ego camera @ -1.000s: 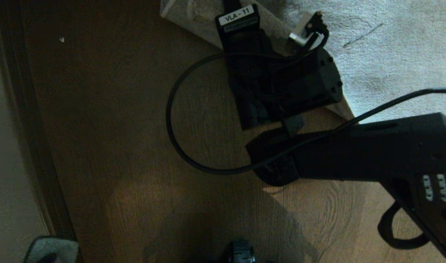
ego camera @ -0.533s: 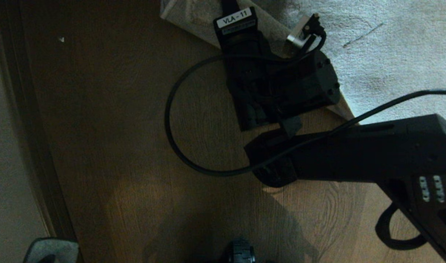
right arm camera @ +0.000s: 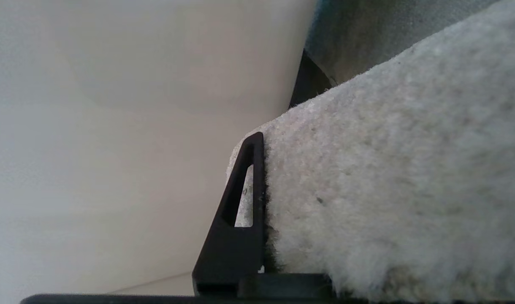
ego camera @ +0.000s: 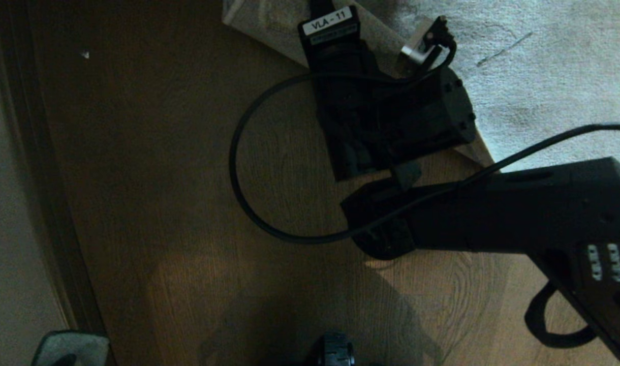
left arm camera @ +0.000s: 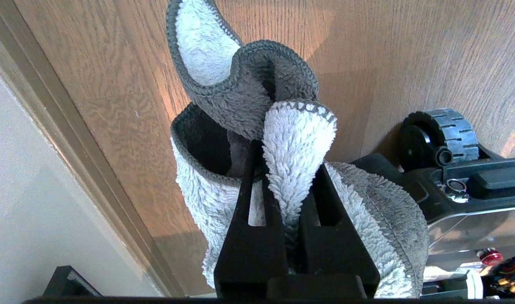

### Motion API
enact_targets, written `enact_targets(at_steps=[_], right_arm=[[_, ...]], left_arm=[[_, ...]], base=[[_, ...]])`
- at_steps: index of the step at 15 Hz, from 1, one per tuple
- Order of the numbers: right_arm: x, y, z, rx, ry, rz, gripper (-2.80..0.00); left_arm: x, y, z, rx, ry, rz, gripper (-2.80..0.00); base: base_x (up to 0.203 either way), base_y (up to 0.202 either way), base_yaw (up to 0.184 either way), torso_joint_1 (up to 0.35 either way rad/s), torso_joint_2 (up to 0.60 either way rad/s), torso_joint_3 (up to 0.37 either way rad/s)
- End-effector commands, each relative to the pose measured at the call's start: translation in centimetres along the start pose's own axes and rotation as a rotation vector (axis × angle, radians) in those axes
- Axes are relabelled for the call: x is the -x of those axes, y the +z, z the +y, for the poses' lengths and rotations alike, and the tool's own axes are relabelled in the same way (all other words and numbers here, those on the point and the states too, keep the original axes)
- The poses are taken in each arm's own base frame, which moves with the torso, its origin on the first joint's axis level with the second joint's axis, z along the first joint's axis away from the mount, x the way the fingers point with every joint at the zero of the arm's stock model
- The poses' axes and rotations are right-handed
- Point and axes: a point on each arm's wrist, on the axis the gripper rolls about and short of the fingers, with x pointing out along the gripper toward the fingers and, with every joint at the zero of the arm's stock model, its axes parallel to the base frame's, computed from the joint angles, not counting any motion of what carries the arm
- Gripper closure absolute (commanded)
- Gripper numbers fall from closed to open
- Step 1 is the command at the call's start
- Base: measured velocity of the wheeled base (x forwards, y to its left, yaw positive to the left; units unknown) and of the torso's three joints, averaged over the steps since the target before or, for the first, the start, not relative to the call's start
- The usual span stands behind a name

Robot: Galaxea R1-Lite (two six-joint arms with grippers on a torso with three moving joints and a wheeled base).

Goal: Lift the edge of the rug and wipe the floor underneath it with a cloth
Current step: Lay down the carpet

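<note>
The light grey-beige rug (ego camera: 533, 66) fills the far right of the head view. Its rug edge (ego camera: 269, 25) is turned up, showing a pale underside strip. My right gripper (ego camera: 321, 6) is shut on that edge at the top of the head view. In the right wrist view one black finger (right arm camera: 240, 211) presses against the rug pile (right arm camera: 388, 190), and the other finger is hidden behind it. The brown wood-grain floor (ego camera: 178, 178) lies bare in front of the rug. My left gripper (left arm camera: 289, 169) is shut on a fluffy grey-and-white cloth (left arm camera: 295, 139), low at the near left (ego camera: 71, 348), above the floor.
A dark baseboard and pale wall (ego camera: 15, 203) run along the left side. A black cable (ego camera: 236, 168) loops out from the right wrist over the floor. The robot base's wheel (left arm camera: 439, 131) sits close beside the cloth, and part of the base (ego camera: 335, 353) shows at the near edge.
</note>
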Motion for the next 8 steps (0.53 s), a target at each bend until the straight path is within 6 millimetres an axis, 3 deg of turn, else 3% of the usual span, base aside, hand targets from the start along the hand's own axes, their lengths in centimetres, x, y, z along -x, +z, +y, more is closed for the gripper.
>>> enact_targets(at_steps=[1,5,8], right_arm=[[-0.06,0.50,0.43,-0.017,0.030,-0.040,0.00],[-0.04,0.46,0.47,-0.018,0.030,-0.039,0.00],[0.05,0.27,0.72,-0.024,0.034,-0.034,0.00]], left_arm=[[-0.03,0.01,0.00,0.000,0.000,0.004,0.00],[-0.03,0.01,0.00,0.005,0.018,0.005,0.00],[-0.08,0.02,0.00,0.050,0.166,0.012,0.00]], base=[[0.000,0.000,0.000,0.000,0.00,0.000],[0.000,0.000,0.000,0.000,0.00,0.000],[0.000,0.000,0.000,0.000,0.00,0.000]])
